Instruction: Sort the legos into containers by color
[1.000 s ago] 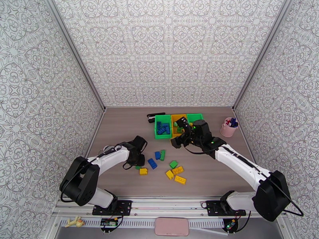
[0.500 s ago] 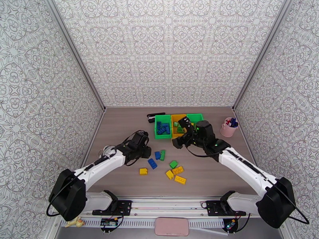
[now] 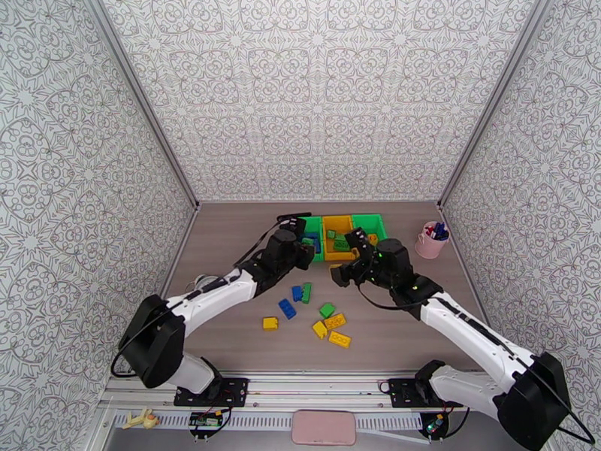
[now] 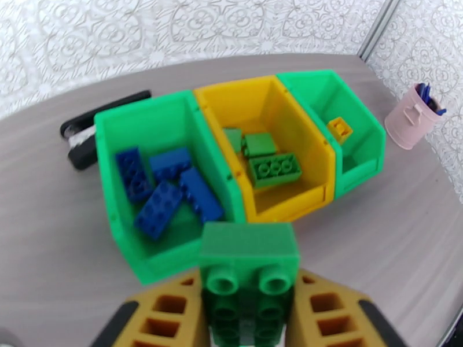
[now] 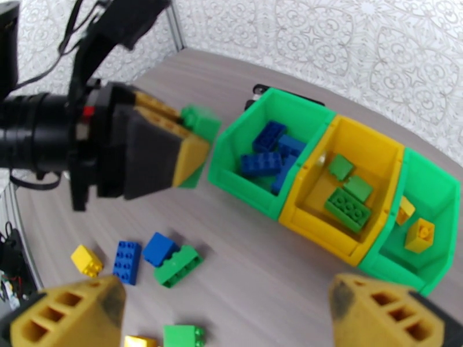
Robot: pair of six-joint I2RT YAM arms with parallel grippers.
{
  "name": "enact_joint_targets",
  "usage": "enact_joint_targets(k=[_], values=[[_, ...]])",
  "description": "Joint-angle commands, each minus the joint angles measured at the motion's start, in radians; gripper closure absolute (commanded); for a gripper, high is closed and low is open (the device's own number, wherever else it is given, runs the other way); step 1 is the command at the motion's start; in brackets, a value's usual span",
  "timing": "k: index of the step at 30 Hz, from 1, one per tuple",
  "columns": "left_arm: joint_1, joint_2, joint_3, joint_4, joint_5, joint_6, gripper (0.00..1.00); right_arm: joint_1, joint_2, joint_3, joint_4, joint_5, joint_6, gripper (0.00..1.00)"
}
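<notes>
Patterned grey-and-white walls close in a wood-grain surface (image 3: 218, 234) with three containers in a row at its far side. The left green bin (image 4: 110, 169) holds blue bricks, the yellow bin (image 4: 289, 209) in the middle holds green ones, and the right green bin (image 4: 359, 122) holds yellow ones. More loose legos (image 3: 300, 293) in all three colours lie on the surface nearer the arms.

The left gripper (image 4: 249, 284) is clamped on a green brick (image 4: 249, 250), studs facing its wrist camera, and holds it in the air just in front of the left green bin. The step in hand looks like delivering this brick. By colour it belongs in the yellow bin, so the next move calls for a short shift to the right, past the shared wall, before letting go.

The right gripper (image 5: 226, 310) is spread wide with nothing between its fingers. It hangs over the surface in front of the bins, near the left gripper.
</notes>
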Motion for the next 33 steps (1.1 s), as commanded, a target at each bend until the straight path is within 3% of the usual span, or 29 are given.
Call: enact_joint_targets(k=[1,13,18,26,33], values=[[-0.014,0.093,0.103,0.086,0.027,0.039,0.71,0.004,-0.023,-0.029,0.030,0.053,0.022,0.03],[-0.006,0.450,0.441,0.098,0.069,0.042,0.70,0.001,-0.063,-0.077,0.037,0.106,0.047,0.03],[-0.001,0.529,0.530,0.065,0.068,0.040,0.63,0.002,-0.077,-0.081,0.026,0.119,0.053,0.03],[0.003,0.461,0.480,0.090,0.083,0.064,0.35,0.001,-0.099,-0.086,0.010,0.138,0.058,0.03],[-0.002,0.268,0.260,0.153,0.081,0.105,0.17,0.001,-0.086,-0.084,0.008,0.126,0.067,0.03]])
